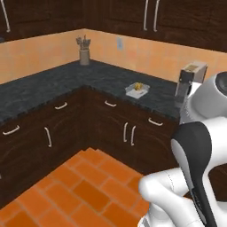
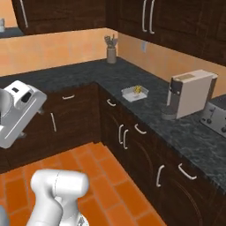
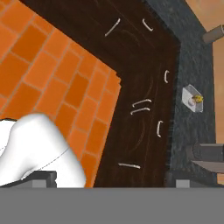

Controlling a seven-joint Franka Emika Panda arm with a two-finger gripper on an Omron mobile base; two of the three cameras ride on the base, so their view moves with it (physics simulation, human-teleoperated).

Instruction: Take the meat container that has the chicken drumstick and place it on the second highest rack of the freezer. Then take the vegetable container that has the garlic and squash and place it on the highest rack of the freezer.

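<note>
Dark counter [image 2: 145, 88] | tray [image 2: 134, 93] with squash [image 2: 138, 89] near front edge | end effector fingers apart, holding nothing

Even flat rendered light, soft shadows, slightly blurry.

Open counter [image 2: 84, 77] surrounds the vegetable container [image 2: 134, 93]; coffee machine [image 2: 190, 93] stands near.

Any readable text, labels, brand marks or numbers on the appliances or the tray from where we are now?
No readable text in any view.
Coffee machine: plain beige and dark panels, no legible mark.
Toaster: nothing readable.
Vegetable container: no label visible.
Wall outlet: too small to tell.
</note>
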